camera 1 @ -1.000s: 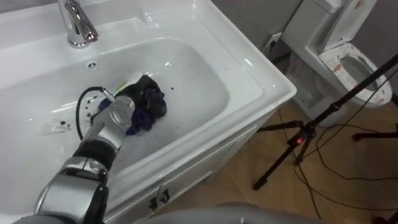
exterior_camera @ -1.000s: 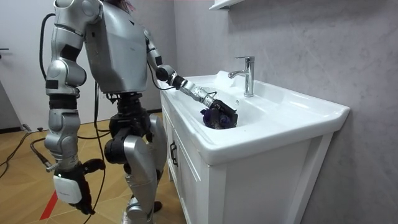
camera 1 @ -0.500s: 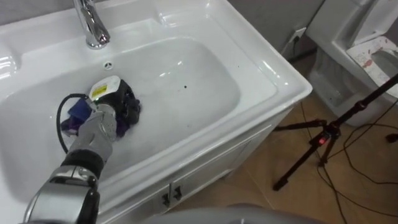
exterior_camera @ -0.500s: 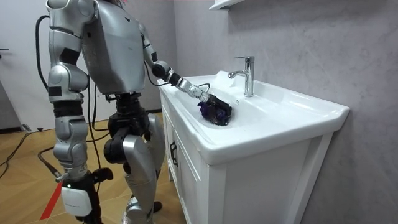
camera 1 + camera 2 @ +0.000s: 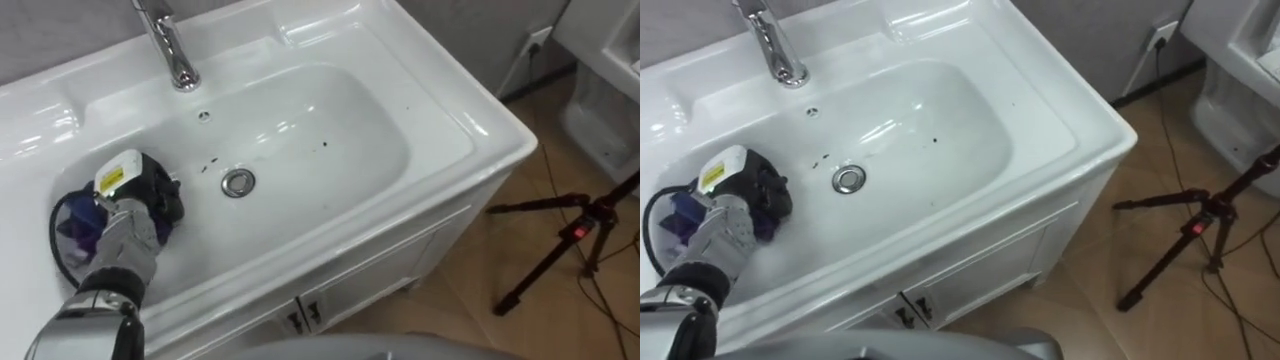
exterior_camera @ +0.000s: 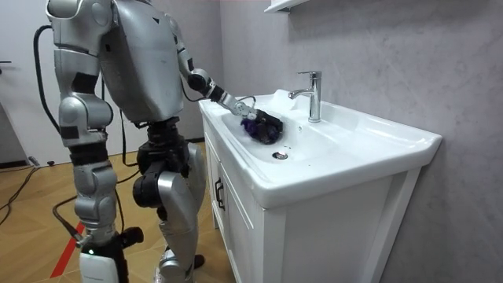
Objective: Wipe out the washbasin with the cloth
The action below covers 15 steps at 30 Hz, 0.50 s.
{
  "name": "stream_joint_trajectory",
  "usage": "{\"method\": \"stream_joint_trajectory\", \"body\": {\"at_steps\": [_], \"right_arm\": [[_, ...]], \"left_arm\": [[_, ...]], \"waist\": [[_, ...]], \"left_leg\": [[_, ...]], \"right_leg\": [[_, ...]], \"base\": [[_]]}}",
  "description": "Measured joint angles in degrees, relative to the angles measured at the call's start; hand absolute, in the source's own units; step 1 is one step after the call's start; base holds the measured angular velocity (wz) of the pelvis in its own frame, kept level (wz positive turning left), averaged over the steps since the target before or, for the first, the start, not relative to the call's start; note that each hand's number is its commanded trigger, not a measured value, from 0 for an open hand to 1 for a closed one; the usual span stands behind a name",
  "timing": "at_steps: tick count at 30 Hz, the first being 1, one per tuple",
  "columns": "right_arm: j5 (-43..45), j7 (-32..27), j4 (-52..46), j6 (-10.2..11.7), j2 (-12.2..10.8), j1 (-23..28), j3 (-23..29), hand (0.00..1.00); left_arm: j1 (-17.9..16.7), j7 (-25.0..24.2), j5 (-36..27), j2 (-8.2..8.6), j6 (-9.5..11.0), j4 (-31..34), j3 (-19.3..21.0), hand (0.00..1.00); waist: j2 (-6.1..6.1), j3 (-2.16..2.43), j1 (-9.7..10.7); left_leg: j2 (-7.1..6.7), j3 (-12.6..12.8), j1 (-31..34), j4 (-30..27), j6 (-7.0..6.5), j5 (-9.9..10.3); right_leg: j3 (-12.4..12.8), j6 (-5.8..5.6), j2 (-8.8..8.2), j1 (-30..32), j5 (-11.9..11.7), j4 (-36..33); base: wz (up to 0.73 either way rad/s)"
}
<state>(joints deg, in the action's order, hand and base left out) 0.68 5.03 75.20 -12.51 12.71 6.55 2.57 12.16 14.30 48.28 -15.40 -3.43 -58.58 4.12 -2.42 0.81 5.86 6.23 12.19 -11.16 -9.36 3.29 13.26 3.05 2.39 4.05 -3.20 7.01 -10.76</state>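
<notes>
A bathroom: white basin [image 5: 335,115], chrome tap [image 5: 176,52], vanity cabinet [image 5: 385,280] below.

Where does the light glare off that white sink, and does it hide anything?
Left eye view: short bright streaks on the basin floor beyond the drain, a gleam down the tap; dark specks and the left hand with its cloth show plainly. Room view: the basin rim shades the cabinet.

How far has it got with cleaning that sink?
The basin looks mostly white and glossy. The left hand grips a dark cloth against the bowl's left slope. Small dark specks beside the drain and further right are not yet wiped. The right hand hangs by its side.
</notes>
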Motion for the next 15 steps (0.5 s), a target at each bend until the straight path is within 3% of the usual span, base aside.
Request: {"method": "stream_joint_trajectory", "body": {"at_steps": [5,12,15], "right_arm": [[1.9,-0.9,0.2,0.0,0.8,-2.7,1.3,0.00],[6.4,-4.6,-0.1,-0.1,0.6,-2.8,5.6,0.00],[6.6,-5.6,-0.1,-0.1,0.6,-3.1,5.6,0.00]], "left_arm": [[0.1,1.7,0.5,0.22,0.0,-1.5,0.0,1.00],[-1.7,3.0,0.8,1.42,0.0,-1.3,0.3,1.00],[-2.1,3.1,0.8,1.46,0.0,-1.0,0.3,1.00]], "waist": [[-0.69,-0.03,0.1],[-2.66,0.38,-0.1],[-2.76,0.36,-0.2]], "left_leg": [[0.07,-0.5,0.1,0.0,0.15,-0.3],[0.13,-2.3,-0.6,0.3,0.18,-0.3],[0.24,-2.2,-0.9,0.6,0.30,-0.4]], "right_leg": [[-0.2,0.16,0.07,-0.1,0.1,0.0],[-0.4,0.53,0.23,-0.9,0.4,-0.1],[-0.6,0.71,0.17,-1.1,0.5,-0.1]], "base": [[0.01],[0.00],[0.00]]}}
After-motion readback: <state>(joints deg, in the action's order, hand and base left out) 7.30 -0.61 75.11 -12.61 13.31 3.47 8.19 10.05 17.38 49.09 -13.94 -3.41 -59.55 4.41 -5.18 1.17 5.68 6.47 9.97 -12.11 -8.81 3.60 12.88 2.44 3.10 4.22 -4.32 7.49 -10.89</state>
